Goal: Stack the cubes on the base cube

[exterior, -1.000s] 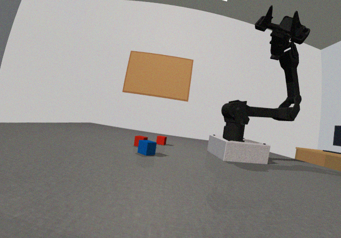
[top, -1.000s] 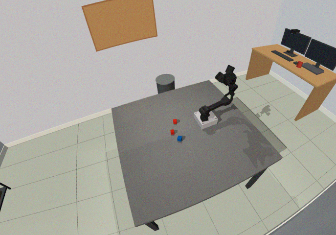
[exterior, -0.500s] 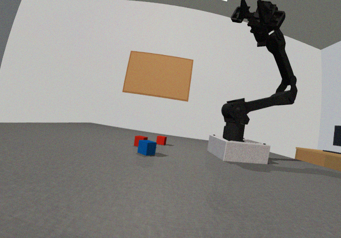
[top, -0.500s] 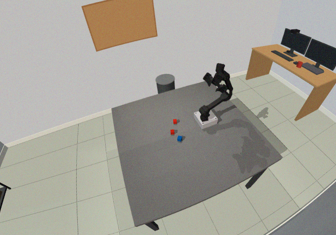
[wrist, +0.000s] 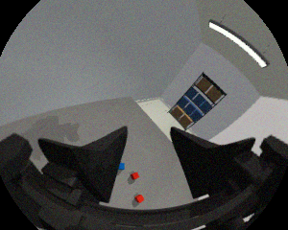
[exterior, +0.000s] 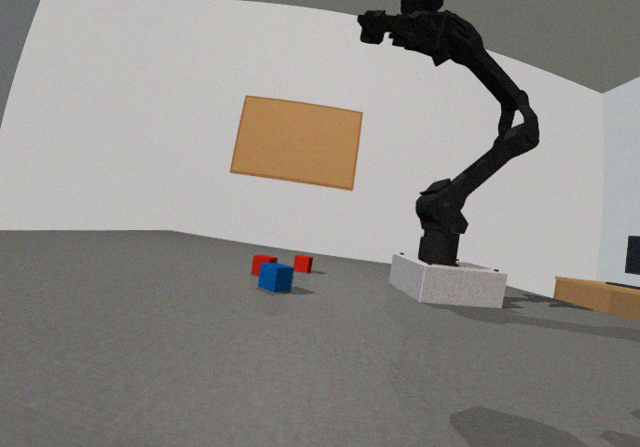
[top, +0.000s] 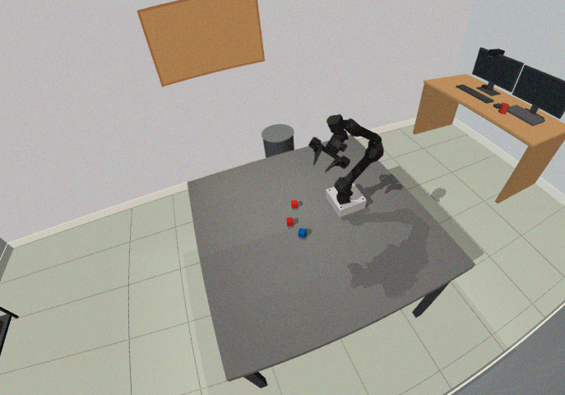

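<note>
A blue cube (top: 302, 233) (exterior: 273, 277) (wrist: 121, 166) rests on the table; the left finger partly hides it in the wrist view. One red cube (top: 289, 222) (exterior: 262, 264) (wrist: 134, 175) rests close to it, partly behind it in the exterior view. A second red cube (top: 294, 203) (exterior: 303, 264) (wrist: 139, 198) rests farther from the blue cube. All three stand apart and nothing is stacked. My gripper (top: 320, 167) (wrist: 149, 129) is open and empty, high above the table and well away from the cubes. Which cube is fixed does not show.
The arm's white base block (top: 351, 205) (exterior: 460, 287) stands on the grey table (top: 255, 288) (exterior: 172, 358), to the right of the cubes in the top and exterior views. A grey bin (top: 277, 135) stands beyond the table's back edge. A desk (top: 544, 132) with monitors stands at the far right.
</note>
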Motion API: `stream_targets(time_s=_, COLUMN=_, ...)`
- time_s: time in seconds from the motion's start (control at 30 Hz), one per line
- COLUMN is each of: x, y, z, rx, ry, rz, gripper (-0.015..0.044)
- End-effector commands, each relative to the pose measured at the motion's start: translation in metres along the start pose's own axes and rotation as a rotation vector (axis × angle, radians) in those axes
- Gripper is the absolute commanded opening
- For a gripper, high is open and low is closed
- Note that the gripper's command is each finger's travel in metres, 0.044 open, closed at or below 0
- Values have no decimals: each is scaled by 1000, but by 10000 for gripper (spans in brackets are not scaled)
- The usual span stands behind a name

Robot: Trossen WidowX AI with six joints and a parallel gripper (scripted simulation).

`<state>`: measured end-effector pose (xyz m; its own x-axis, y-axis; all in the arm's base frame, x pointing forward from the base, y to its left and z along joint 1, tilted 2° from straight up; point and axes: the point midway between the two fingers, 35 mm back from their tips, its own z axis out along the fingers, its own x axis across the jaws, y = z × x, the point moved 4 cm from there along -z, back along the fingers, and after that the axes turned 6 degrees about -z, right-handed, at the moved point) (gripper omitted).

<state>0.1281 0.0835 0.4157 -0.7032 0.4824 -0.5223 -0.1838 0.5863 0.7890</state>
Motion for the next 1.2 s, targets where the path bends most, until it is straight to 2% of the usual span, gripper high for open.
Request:
stream_targets(time_s=0.0, x=-13, y=-21, z=29, rx=113, ry=34, rz=-6, gripper=265)
stream_targets(time_s=0.63, x=-39, y=-157, z=146, rx=635, ry=353, rz=-89, gripper=265)
stream_targets(time_s=1.03, x=-20, y=-256, z=185, rx=884, ry=684, rz=-156, gripper=265)
stream_targets(time_s=1.17, x=-15, y=-272, z=189, rx=916, ry=748, rz=-166, gripper=265)
